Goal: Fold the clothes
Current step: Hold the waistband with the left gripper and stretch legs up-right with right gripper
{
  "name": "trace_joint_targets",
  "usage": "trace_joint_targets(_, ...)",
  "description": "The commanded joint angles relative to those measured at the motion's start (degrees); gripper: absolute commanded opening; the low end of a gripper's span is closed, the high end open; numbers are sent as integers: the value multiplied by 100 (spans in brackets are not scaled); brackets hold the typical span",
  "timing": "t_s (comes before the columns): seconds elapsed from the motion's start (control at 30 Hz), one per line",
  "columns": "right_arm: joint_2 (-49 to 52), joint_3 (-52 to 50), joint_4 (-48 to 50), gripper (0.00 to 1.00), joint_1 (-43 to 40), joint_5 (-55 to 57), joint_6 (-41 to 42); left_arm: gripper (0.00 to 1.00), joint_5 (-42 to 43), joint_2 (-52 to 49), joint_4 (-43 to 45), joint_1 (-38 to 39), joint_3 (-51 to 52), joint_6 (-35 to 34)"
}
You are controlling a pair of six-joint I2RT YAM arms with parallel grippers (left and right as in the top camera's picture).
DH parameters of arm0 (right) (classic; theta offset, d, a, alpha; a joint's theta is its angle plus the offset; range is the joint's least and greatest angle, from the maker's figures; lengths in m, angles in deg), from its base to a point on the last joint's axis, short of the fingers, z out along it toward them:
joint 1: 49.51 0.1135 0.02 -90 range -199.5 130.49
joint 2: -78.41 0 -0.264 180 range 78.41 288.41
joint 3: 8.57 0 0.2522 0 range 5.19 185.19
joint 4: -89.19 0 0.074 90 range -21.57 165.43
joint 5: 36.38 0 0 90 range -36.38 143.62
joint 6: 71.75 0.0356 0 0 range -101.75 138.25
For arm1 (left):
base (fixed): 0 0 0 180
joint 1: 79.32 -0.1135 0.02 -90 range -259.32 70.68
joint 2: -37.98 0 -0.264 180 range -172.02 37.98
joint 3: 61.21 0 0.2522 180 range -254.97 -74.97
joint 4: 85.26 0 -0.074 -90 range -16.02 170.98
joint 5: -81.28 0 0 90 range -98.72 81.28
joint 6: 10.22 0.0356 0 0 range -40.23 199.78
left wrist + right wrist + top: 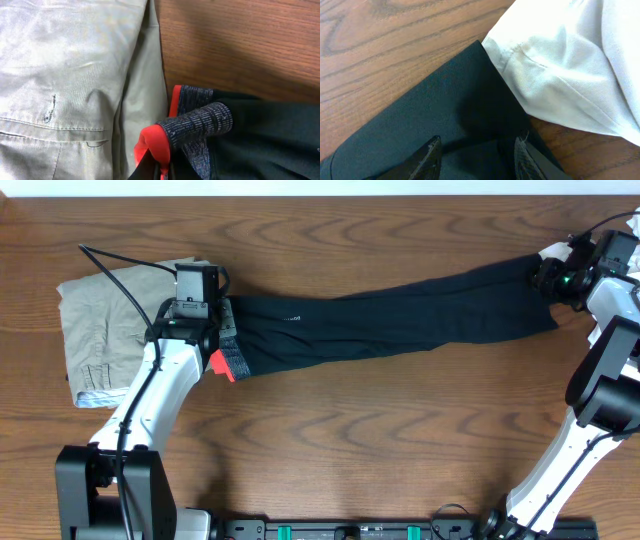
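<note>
The black trousers (380, 325) lie stretched in a long band across the middle of the surface (400, 450), waistband at the left and leg ends at the upper right. They look light, limp and a little slick, so they should drape and slide rather than hold a crease. The firmer grey-and-red waistband (200, 125) and the hem corners seem the best holds. The left pincer (161, 171) is pressed together on the red edge of the waistband, just beside a folded khaki garment (110, 330). The right pincer (477, 162) is partly open over the leg end, near a white cloth (580, 65). Whether its tips touch the fabric I cannot tell.
</note>
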Motion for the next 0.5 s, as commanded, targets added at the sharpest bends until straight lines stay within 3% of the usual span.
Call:
trace_joint_targets(0.0, 111, 111, -63, 46, -13, 149, -212, 6, -109, -33, 9, -28, -125, 50)
trace_joint_targets(0.27, 225, 109, -245, 43, -11, 247, -297, 6, -107, -33, 11, -31, -125, 50)
trace_joint_targets(0.47, 249, 109, -286, 29, -13, 247, -302, 6, -107, -33, 9, -31, -125, 50)
